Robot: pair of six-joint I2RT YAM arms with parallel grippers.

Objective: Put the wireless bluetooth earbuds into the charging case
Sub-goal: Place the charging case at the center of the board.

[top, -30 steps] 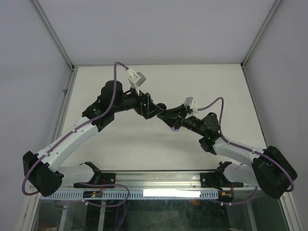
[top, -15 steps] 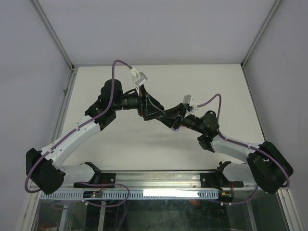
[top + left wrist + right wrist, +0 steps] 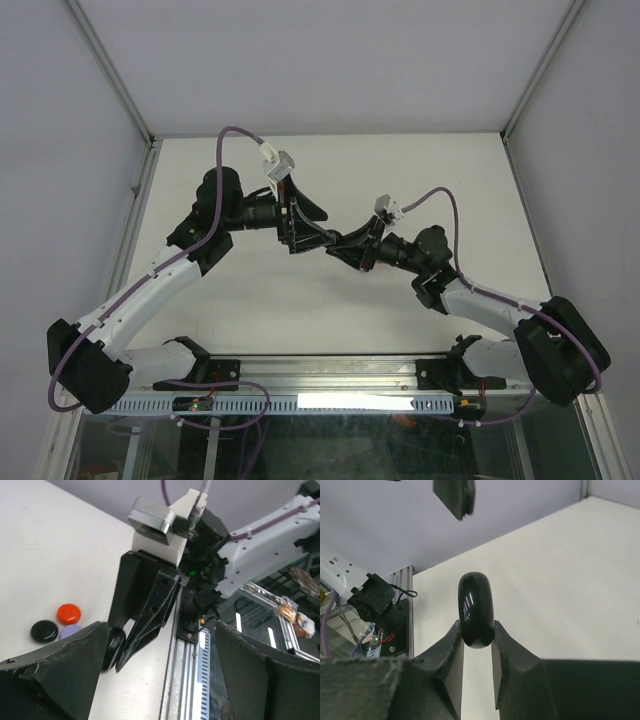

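Note:
My right gripper (image 3: 477,630) is shut on a glossy black rounded charging case (image 3: 476,610), lid closed, and holds it edge-up above the white table. In the left wrist view the same case (image 3: 114,647) shows in the right gripper's fingers (image 3: 145,615), just ahead of my left gripper (image 3: 160,635), which is wide open and empty. From above, the left gripper (image 3: 303,222) and right gripper (image 3: 335,244) nearly meet at mid-table. Three small round pieces, red (image 3: 69,613), black (image 3: 44,630) and purple (image 3: 70,631), lie on the table; I cannot tell whether they are earbuds.
The white table (image 3: 400,170) is walled on three sides. An aluminium rail (image 3: 330,375) with the arm bases runs along the near edge. One left finger (image 3: 454,497) hangs at the top of the right wrist view.
Both wrists have shifted left and turned. The right gripper has come down a little, still holding the case. The left jaws stay open.

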